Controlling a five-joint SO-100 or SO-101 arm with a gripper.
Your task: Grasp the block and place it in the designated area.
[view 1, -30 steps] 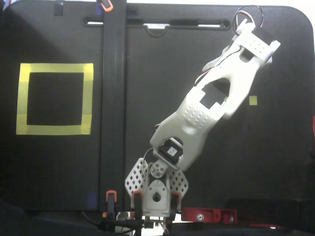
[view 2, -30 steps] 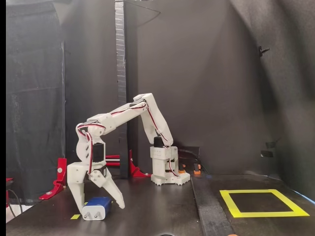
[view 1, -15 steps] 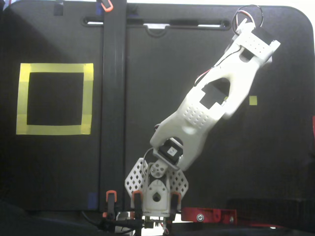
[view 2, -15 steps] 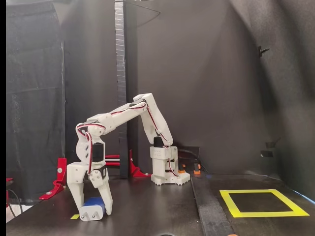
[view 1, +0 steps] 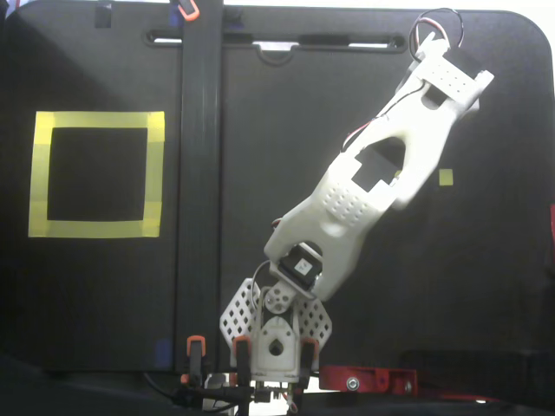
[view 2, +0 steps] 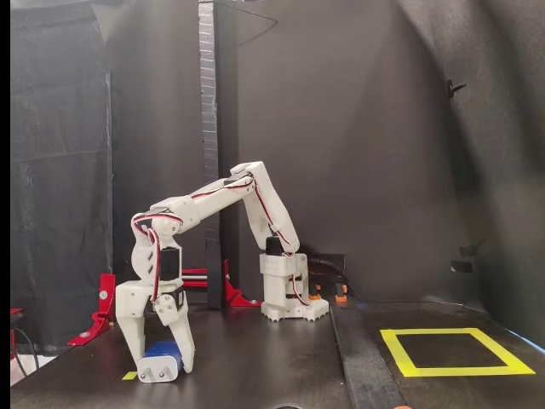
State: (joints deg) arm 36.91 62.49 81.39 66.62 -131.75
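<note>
In a fixed view from the side, the dark-blue block (view 2: 160, 356) lies on the black table at the left, its pale pronged end facing the camera. My gripper (view 2: 162, 368) points down over it, one finger against each side, closed on it at table level. In a fixed view from above, my white arm (view 1: 364, 199) reaches to the upper right and hides the block and the fingers. The designated area, a yellow tape square, lies far left in that view from above (view 1: 95, 229) and at the right in the side view (view 2: 400, 351).
A raised black strip (view 1: 199, 173) runs across the table between the arm and the yellow square. A small yellow marker (view 1: 446, 177) lies beside the arm; one also shows by the gripper (view 2: 129, 375). A red clamp (view 2: 104, 302) stands behind the gripper.
</note>
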